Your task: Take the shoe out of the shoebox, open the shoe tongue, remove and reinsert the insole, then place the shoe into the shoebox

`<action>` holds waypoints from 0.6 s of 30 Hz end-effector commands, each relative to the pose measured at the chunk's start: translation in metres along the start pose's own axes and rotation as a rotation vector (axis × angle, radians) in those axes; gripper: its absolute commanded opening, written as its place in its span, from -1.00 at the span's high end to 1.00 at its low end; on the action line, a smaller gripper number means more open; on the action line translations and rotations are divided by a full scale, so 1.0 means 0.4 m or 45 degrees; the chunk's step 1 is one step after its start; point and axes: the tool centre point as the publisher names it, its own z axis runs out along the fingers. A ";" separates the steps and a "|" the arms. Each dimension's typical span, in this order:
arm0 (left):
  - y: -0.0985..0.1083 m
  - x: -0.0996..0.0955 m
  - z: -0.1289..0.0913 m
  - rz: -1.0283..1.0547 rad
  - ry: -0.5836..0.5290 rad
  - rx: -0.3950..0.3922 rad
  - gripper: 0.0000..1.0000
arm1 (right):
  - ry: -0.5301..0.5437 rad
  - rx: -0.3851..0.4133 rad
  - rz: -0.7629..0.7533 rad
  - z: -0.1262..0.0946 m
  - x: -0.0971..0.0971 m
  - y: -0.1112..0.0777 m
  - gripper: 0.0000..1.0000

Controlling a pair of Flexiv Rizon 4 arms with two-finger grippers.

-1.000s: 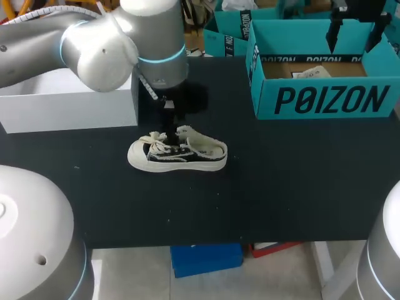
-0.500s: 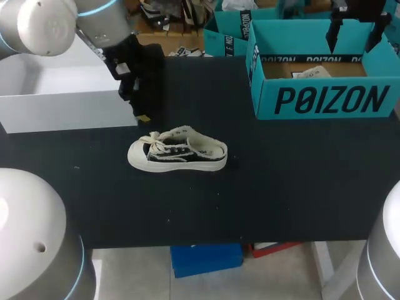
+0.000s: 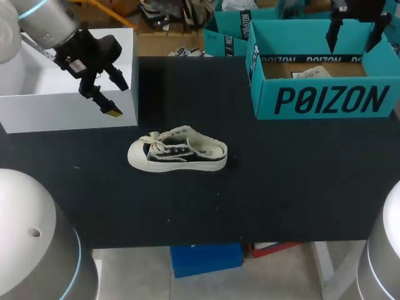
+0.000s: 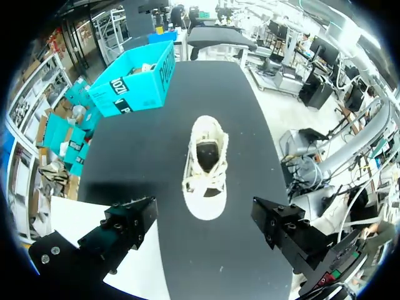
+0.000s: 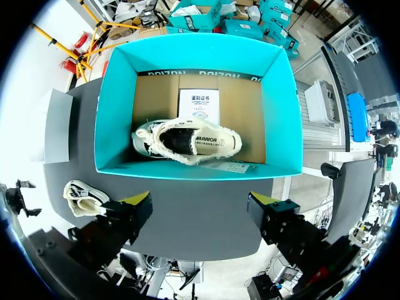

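A small black-and-cream sneaker [image 3: 178, 154] lies on its sole in the middle of the black table, laces loose, toe toward the left. My left gripper [image 3: 117, 95] hangs open above the white box's front edge, left of the shoe and behind it. In the left wrist view the sneaker [image 4: 206, 167] lies ahead of the open left gripper [image 4: 203, 228], apart from it. The teal shoebox [image 3: 325, 100] stands at the back right. My right gripper [image 3: 354, 36] hovers open over it. Inside the shoebox [image 5: 114, 119], a second sneaker [image 5: 187, 140] lies beside a paper card [image 5: 199, 103], below the open right gripper [image 5: 200, 209].
A white box [image 3: 69, 90] sits at the table's back left, under my left arm. In the right wrist view the table sneaker [image 5: 84, 197] shows beside the teal box. Bare black tabletop [image 3: 281, 181] spreads in front of the shoe and the shoebox.
My left gripper has drawn back from the sneaker's tongue, going left and away over the white box. The sneaker stays put. My right arm has not moved.
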 end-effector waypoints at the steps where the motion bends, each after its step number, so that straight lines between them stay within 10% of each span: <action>1: 0.027 0.017 -0.019 -0.014 -0.022 0.168 -1.00 | -0.001 0.002 0.000 0.000 0.001 0.002 -1.00; 18: 0.032 0.026 -0.028 -0.018 -0.021 0.137 -1.00 | -0.001 0.002 0.000 0.000 0.001 0.002 -1.00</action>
